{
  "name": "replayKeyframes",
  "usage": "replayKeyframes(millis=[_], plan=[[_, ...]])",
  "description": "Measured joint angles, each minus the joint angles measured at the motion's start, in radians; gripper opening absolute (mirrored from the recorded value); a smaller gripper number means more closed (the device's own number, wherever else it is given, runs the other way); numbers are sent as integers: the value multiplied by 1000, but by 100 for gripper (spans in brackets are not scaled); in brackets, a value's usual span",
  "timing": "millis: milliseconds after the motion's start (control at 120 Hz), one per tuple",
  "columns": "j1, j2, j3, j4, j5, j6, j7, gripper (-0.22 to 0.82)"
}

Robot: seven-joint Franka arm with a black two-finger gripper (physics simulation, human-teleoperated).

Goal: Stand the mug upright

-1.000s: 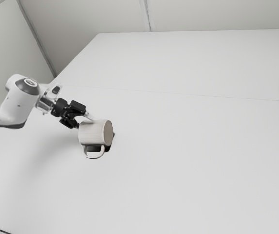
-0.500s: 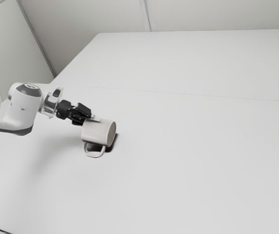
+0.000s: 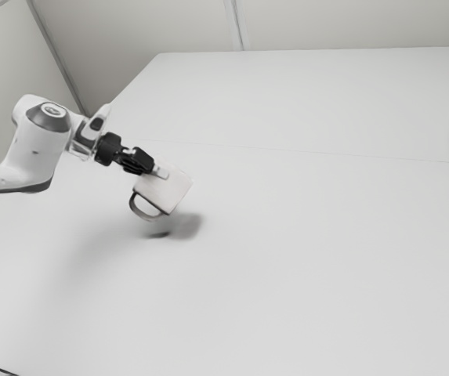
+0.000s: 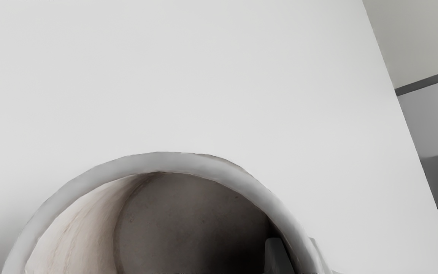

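Movement above table (image 3: 302, 270): over the last half second, arm and mug have risen together; the mug, then lying on its side, now tips, base downward.
Arm (image 3: 38, 153): white, reaching in from the exterior view's left, bent above the tabletop.
Mug (image 3: 164, 190): pale, held in the air at a slant, mouth toward the gripper, base away from it and lower; a soft shadow (image 3: 186, 225) falls on the table beneath.
Progress: lifted and partly turned, as I judge it. Left to do: bring it fully vertical, set its base on the table and let go.
Gripper (image 3: 159, 171): closed on the mug's wall near the mouth.
Rim (image 4: 165, 162): curves broadly across the wrist view, passing between the jaws, one inside the mug, one outside; most of the mug's body lies off to the inner finger's side.
Handle (image 3: 133, 207): a loop on the mug's lower side, toward the exterior view's left, clear of the gripper.
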Motion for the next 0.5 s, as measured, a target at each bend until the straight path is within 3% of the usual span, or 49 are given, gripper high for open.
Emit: replayKeyframes(millis=[317, 500], plan=[[-195, -145, -1, -3, 487, 30, -185, -17], [-301, -233, 3, -82, 683, 38, -324, -17]])
